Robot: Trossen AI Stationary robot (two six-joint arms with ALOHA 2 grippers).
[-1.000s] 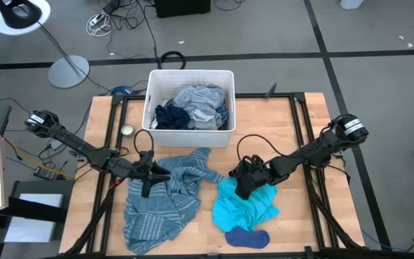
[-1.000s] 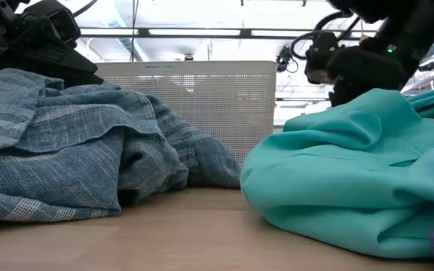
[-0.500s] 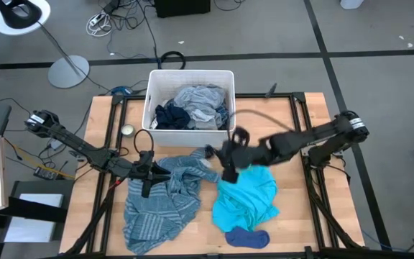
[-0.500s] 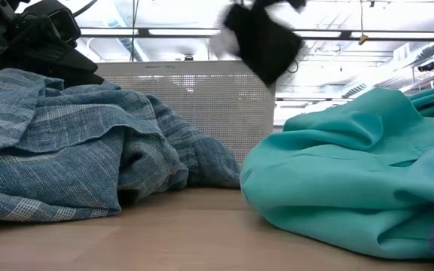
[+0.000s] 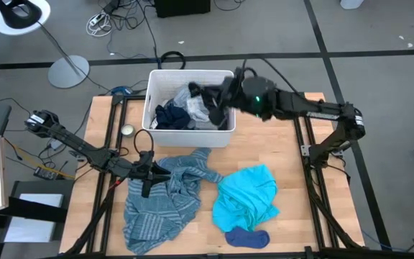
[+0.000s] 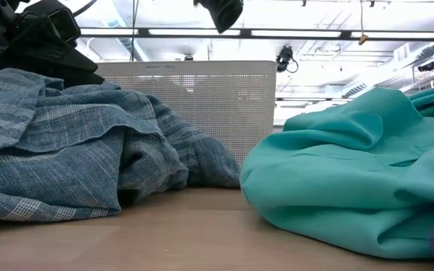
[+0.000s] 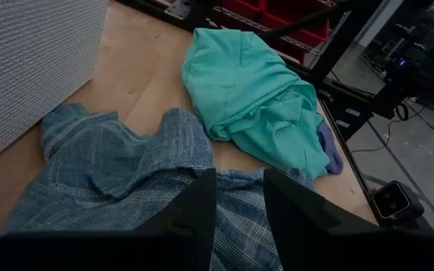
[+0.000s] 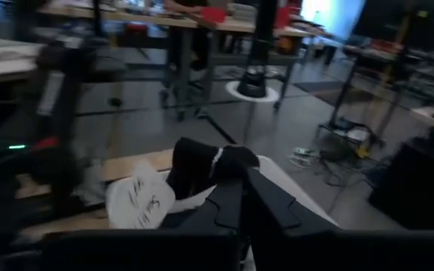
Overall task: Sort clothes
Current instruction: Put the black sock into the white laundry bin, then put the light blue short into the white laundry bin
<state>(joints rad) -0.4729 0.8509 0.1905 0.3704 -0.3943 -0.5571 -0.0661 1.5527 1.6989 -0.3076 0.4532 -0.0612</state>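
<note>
My right gripper [image 5: 212,101] is raised above the white bin [image 5: 152,92] at the table's far edge, shut on a small dark piece of clothing [image 8: 199,161] that also shows at the top of the low view [image 6: 218,10]. The bin holds a grey shirt [image 5: 201,101] and a navy garment [image 5: 169,117]. My left gripper [image 7: 239,197] stands open over the grey-blue striped top [image 5: 162,201], which lies crumpled on the table. The turquoise garment [image 5: 246,198] lies to its right, with a dark blue sock [image 5: 247,237] at the near edge. My right gripper pinches the dark piece at one bunched edge [image 8: 224,167] between its two fingers, which point roughly level toward the table's left. The piece is lifted clear above the bin, and a white label [image 8: 136,202] shows on it. Whether my left gripper touches the striped top, I cannot tell.
A small round tin [image 5: 127,130] sits left of the bin. Bare wood [image 5: 279,137] lies between the bin and the turquoise garment. Black frame rails [image 5: 298,137] run along the table's sides.
My right gripper has risen from the far edge of the turquoise garment and swung toward the table's far edge, over the bin, tipping from pointing down to about level. The dark piece has gone up with it, clear of the table.
</note>
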